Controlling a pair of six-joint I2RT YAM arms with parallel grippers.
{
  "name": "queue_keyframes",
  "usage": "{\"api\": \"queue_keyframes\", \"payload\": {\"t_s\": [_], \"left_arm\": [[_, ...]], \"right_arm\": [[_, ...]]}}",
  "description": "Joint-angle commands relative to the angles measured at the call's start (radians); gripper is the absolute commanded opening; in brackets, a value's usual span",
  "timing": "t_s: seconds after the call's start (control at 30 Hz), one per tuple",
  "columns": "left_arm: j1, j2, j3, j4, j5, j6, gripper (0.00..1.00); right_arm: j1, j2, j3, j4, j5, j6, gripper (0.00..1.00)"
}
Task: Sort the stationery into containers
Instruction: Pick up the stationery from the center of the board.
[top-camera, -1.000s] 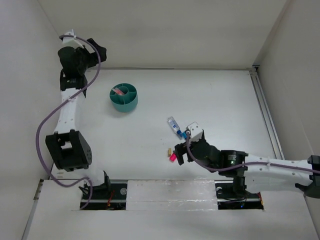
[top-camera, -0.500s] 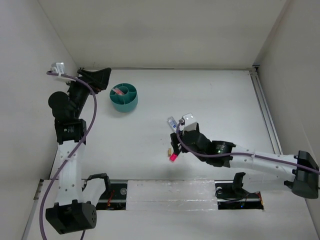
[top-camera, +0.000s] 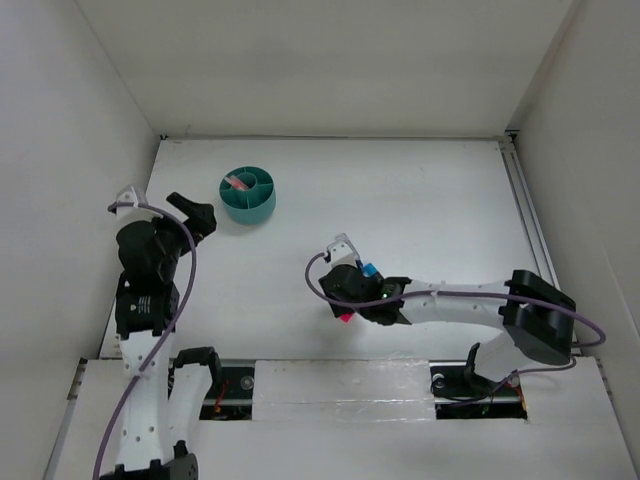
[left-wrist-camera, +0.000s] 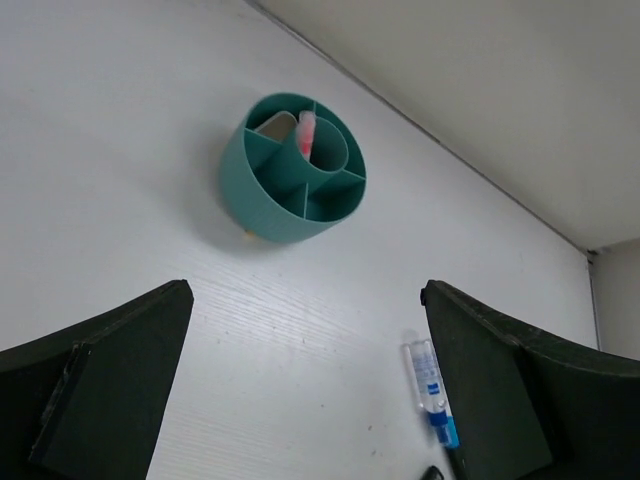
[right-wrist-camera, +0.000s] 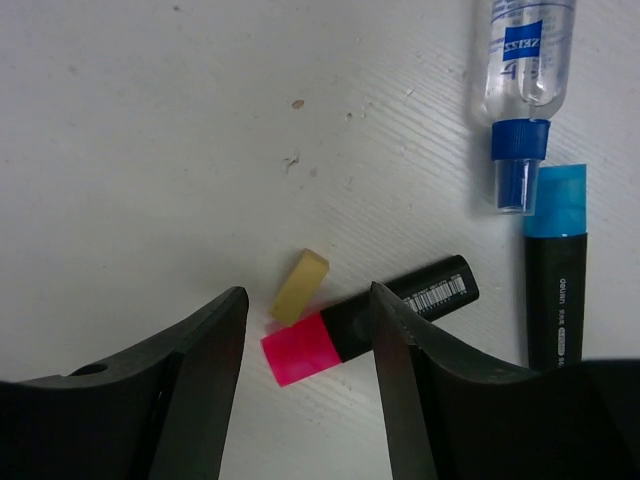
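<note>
The round teal tub (top-camera: 247, 194) stands at the far left, with a salmon-pink pen (left-wrist-camera: 305, 135) and a grey-beige eraser (left-wrist-camera: 272, 124) in its compartments (left-wrist-camera: 293, 168). My left gripper (top-camera: 195, 213) is open and empty, hovering above the table near the tub (left-wrist-camera: 305, 290). My right gripper (top-camera: 340, 305) is open and low, with its jaws either side of the pink end of the pink highlighter (right-wrist-camera: 365, 318) and beside the tan piece (right-wrist-camera: 300, 286). The clear-blue tube (right-wrist-camera: 525, 60) and the blue-black marker (right-wrist-camera: 555, 270) lie just to the right. The tube also shows in the left wrist view (left-wrist-camera: 428, 385).
White walls close in the table at the back and both sides. A metal rail (top-camera: 525, 210) runs along the right edge. The arm bases and a slot strip (top-camera: 340, 385) sit at the near edge.
My left arm has swung back from the far-left corner toward the near side, its gripper now left of the tub. My right gripper has moved left and come down over the pink highlighter.
</note>
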Motion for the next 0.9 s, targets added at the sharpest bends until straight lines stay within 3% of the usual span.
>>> {"api": "queue_keyframes", "payload": {"t_s": [0.0, 0.13, 0.33, 0.87], "left_arm": [[-0.003, -0.046, 0.008, -0.028, -0.120, 0.036, 1.00], [-0.003, 0.029, 0.008, -0.019, -0.010, 0.048, 1.00], [-0.003, 0.043, 0.008, -0.019, 0.024, 0.059, 1.00], [-0.003, 0.023, 0.008, -0.009, 0.044, 0.059, 1.00]], "right_arm": [[-0.008, 0.039, 0.073, 0.031, -0.009, 0.020, 0.58], [-0.017, 0.105, 0.094, 0.022, -0.011, 0.043, 0.55], [-0.026, 0.156, 0.122, 0.013, -0.031, 0.052, 0.42], [-0.026, 0.164, 0.101, -0.006, -0.040, 0.092, 0.43]]}}
